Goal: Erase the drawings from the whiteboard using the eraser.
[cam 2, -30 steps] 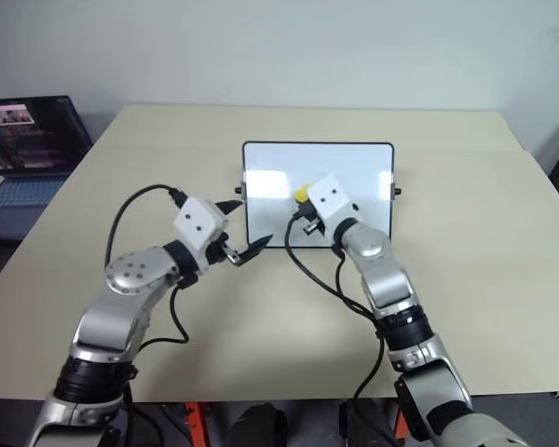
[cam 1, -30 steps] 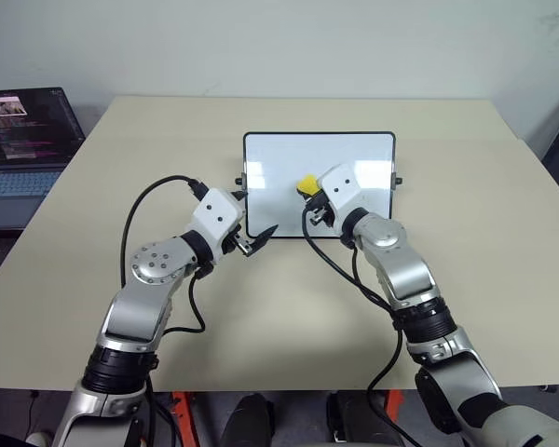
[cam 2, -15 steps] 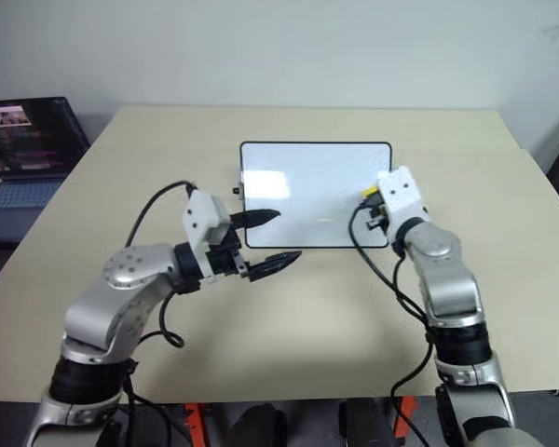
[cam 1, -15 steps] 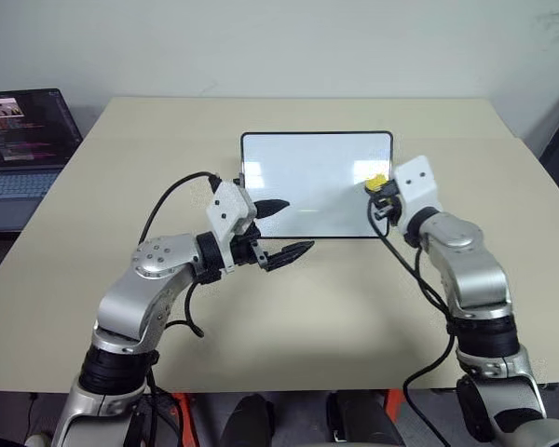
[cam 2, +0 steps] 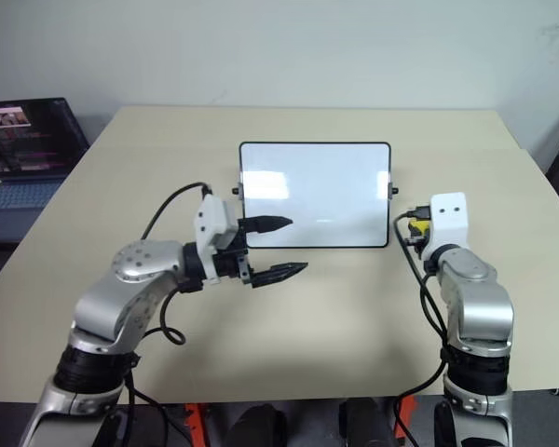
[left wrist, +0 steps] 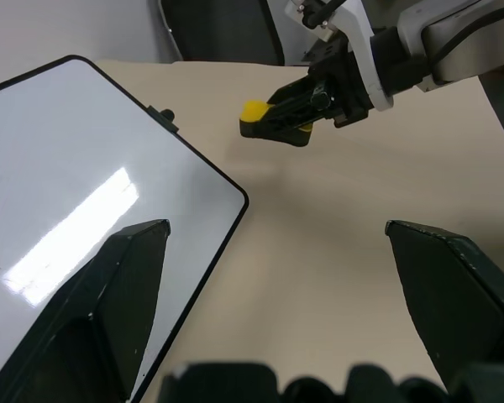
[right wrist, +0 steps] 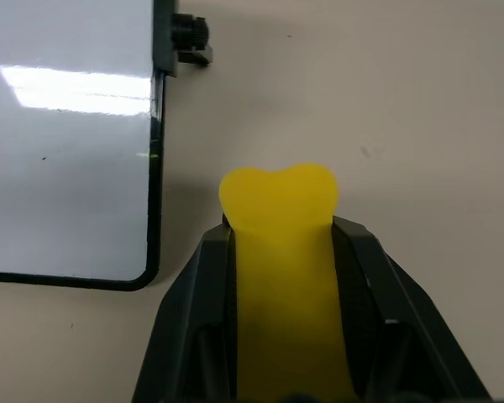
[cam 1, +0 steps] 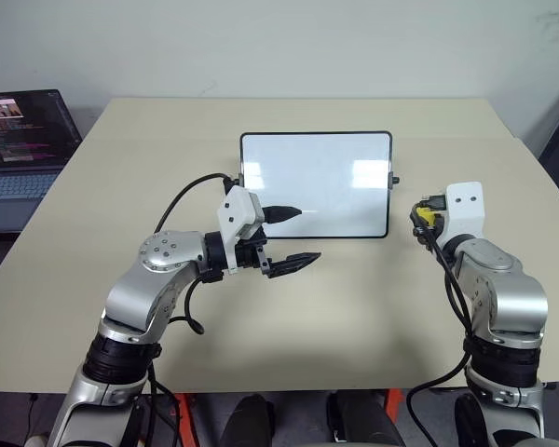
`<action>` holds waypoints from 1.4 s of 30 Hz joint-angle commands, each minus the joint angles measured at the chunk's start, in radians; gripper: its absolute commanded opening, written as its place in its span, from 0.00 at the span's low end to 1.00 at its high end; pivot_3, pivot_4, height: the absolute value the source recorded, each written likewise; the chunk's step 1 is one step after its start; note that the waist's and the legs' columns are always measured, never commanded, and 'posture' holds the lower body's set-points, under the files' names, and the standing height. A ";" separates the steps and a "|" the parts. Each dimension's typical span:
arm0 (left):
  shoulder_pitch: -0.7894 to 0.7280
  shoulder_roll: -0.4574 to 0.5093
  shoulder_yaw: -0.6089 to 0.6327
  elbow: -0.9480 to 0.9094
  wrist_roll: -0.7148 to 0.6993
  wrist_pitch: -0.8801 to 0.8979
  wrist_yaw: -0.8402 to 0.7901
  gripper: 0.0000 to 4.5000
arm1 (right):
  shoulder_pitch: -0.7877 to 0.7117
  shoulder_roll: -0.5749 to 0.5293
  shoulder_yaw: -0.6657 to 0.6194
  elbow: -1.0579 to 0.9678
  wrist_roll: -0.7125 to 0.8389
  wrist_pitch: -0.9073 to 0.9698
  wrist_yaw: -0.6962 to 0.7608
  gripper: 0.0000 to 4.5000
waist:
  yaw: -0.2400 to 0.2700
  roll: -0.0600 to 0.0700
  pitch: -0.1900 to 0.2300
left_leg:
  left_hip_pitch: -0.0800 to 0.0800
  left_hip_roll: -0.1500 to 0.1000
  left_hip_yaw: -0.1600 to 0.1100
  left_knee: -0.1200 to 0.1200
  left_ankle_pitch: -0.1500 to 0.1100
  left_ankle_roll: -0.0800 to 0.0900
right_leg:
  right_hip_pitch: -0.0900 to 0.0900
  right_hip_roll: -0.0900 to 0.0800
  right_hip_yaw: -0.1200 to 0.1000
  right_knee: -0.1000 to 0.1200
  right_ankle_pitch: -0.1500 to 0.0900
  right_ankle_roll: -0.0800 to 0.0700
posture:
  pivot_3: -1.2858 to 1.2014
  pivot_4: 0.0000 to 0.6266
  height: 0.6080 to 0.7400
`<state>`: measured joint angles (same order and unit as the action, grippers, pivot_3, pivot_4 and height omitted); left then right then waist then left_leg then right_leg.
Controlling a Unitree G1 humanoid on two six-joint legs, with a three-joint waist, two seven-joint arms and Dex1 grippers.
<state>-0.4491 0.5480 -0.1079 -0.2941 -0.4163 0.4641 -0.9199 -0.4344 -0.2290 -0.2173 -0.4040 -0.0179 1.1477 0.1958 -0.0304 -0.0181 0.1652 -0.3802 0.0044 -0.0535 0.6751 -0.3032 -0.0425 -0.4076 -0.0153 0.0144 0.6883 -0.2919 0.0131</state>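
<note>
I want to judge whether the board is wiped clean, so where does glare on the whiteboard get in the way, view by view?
Left eye view: two soft bright patches on the whiteboard, upper left and upper right. Left wrist view: one slanting streak of reflected light across the board. Right wrist view: a bright band beside the eraser in the right hand; only tiny specks show on the board there.

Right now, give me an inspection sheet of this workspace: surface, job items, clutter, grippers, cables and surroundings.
Surface: beige rectangular table, bare around the board.
Job's things: glossy white whiteboard with thin black frame lies flat, its face wiped, no drawings seen; small yellow block eraser is off the board, past its right edge.
Clutter: nothing seen.
Grippers: left gripper open, holding nothing, at the board's near left part; right gripper shut on the eraser, over bare table.
Cables: black cables loop along both arms, clear of the board.
Surroundings: open dark laptop beyond the table's left side; pale wall behind.
</note>
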 commanded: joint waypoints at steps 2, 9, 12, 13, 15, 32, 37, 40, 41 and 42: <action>-0.027 -0.010 -0.018 -0.011 0.016 -0.038 -0.004 1.00 | 0.006 0.010 -0.022 0.025 0.018 -0.038 -0.030 0.27 | 0.000 0.000 0.000 | 0.000 0.000 0.000 0.000 0.000 0.000 | 0.000 0.000 0.000 0.000 0.000 0.000 | 0.52 0.24 1.00; 0.016 -0.022 -0.041 -0.037 0.039 -0.053 0.020 1.00 | 0.028 0.009 -0.014 0.076 0.031 -0.076 -0.044 0.27 | -0.001 0.000 0.000 | 0.000 0.000 0.000 0.000 0.000 0.000 | 0.000 0.000 0.000 0.000 0.000 0.000 | 0.52 0.24 1.00; 0.020 -0.020 -0.034 -0.041 0.040 -0.053 0.024 1.00 | 0.030 -0.001 -0.005 0.094 0.037 -0.089 -0.044 0.27 | 0.000 0.000 0.000 | 0.000 0.000 0.000 0.000 0.000 0.000 | 0.000 0.000 0.000 0.000 0.000 0.000 | 0.52 0.24 1.00; 0.021 -0.019 -0.034 -0.041 0.042 -0.055 0.025 1.00 | 0.032 -0.006 -0.003 0.101 0.040 -0.094 -0.042 0.27 | 0.000 0.000 0.000 | 0.000 0.000 0.000 0.000 0.000 0.000 | 0.000 0.000 0.000 0.000 0.000 0.000 | 0.52 0.24 1.00; 0.022 -0.016 -0.030 -0.041 0.044 -0.055 0.026 1.00 | 0.041 -0.014 -0.001 0.118 0.045 -0.105 -0.041 0.27 | 0.000 0.000 0.000 | 0.000 0.000 0.000 0.000 0.000 0.000 | 0.000 0.000 0.000 0.000 0.000 0.000 | 0.52 0.24 1.00; 0.024 -0.007 -0.028 -0.038 0.045 -0.059 0.032 1.00 | 0.039 -0.021 0.002 0.152 0.073 -0.125 -0.057 0.43 | 0.000 0.000 0.000 | 0.000 0.000 0.000 0.000 0.000 0.000 | 0.000 0.000 0.000 0.000 0.000 0.000 | 0.52 0.24 1.00; 0.024 -0.004 -0.026 -0.040 0.044 -0.057 0.033 1.00 | 0.039 -0.018 0.004 0.151 0.087 -0.123 -0.064 0.79 | 0.000 0.000 0.000 | 0.000 0.000 0.000 0.000 0.000 0.000 | 0.000 0.000 0.000 0.000 0.000 0.000 | 0.52 0.24 1.00; 0.026 -0.002 -0.025 -0.042 0.044 -0.058 0.033 1.00 | 0.037 -0.018 0.007 0.152 0.089 -0.123 -0.071 1.00 | 0.000 0.000 0.000 | 0.000 0.000 0.000 0.000 0.000 0.000 | 0.000 0.000 0.000 0.000 0.000 0.000 | 0.52 0.24 1.00; 0.026 -0.002 -0.025 -0.042 0.044 -0.058 0.033 1.00 | 0.036 -0.018 0.008 0.151 0.089 -0.123 -0.073 1.00 | 0.000 0.000 0.000 | 0.000 0.000 0.000 0.000 0.000 0.000 | 0.000 0.000 0.000 0.000 0.000 0.000 | 0.52 0.24 1.00; 0.027 -0.001 -0.025 -0.041 0.045 -0.059 0.033 1.00 | 0.035 -0.020 0.009 0.148 0.088 -0.123 -0.076 1.00 | 0.000 0.000 0.000 | 0.000 0.000 0.000 0.000 0.000 0.000 | 0.000 0.000 0.000 0.000 0.000 0.000 | 0.52 0.24 1.00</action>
<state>-0.4221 0.5391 -0.1528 -0.2907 -0.3707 0.4257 -0.8857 -0.3805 -0.2430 -0.2079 -0.2336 0.0627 1.0418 0.1275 -0.0308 -0.0180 0.1652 -0.3801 0.0045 -0.0533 0.6751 -0.3032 -0.0424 -0.4075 -0.0152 0.0146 0.6887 -0.2919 0.0131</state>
